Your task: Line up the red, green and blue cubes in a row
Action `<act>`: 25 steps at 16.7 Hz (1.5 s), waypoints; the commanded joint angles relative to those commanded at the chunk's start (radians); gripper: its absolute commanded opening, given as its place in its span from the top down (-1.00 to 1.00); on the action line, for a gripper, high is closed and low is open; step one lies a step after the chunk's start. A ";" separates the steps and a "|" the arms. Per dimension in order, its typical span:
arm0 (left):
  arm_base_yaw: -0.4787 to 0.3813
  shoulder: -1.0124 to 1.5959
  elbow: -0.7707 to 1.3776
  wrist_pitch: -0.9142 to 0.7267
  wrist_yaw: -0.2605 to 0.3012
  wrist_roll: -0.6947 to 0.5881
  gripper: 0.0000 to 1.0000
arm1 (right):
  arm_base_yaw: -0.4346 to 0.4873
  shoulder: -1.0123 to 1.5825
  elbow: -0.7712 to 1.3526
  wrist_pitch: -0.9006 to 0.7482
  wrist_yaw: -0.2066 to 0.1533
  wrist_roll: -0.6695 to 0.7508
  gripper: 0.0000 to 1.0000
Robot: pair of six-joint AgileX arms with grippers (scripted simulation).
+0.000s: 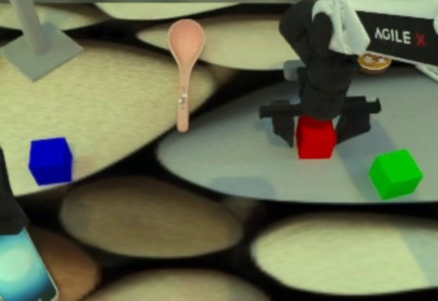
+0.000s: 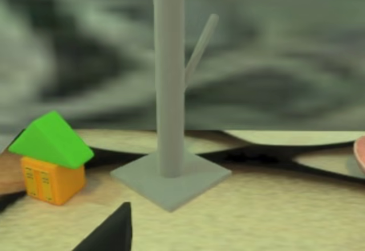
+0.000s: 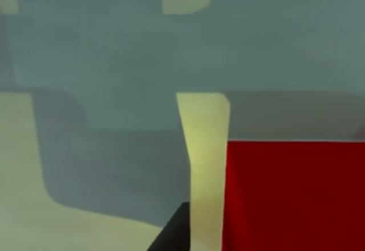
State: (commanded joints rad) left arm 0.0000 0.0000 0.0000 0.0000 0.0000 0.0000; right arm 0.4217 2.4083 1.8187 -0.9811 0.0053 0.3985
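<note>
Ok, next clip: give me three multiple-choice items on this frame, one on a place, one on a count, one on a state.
1. Where is the blue cube?
A. at the table's left
B. beside the green cube
C. under the spoon

2. How many cubes lie on the table?
A. two
B. three
C. four

3. How does the right claw stand?
A. parked far from every cube
B. carrying the green cube
C. open, fingers on either side of the red cube

Key: 1 A, it sits alone at the left, far from the green cube and below the pink spoon. 2 B, red, green and blue. 3 C, the top view shows a finger on each side of the red one.
</note>
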 joint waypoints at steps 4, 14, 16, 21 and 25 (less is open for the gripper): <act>0.000 0.000 0.000 0.000 0.000 0.000 -1.00 | 0.000 0.000 0.000 0.000 0.000 0.000 0.81; 0.000 0.000 0.000 0.000 0.000 0.000 -1.00 | -0.004 -0.024 0.005 -0.008 0.008 -0.004 1.00; 0.000 0.000 0.000 0.000 0.000 0.000 -1.00 | -0.002 -0.027 0.021 -0.025 0.008 -0.004 1.00; 0.000 0.000 0.000 0.000 0.000 0.000 -1.00 | 0.003 -0.070 0.142 -0.201 0.008 -0.003 1.00; 0.000 0.000 0.000 0.000 0.000 0.000 -1.00 | 0.005 -0.088 0.175 -0.243 0.008 -0.006 1.00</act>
State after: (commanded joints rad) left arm 0.0000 0.0000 0.0000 0.0000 0.0000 0.0000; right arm 0.4270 2.3201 1.9941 -1.2240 0.0129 0.3929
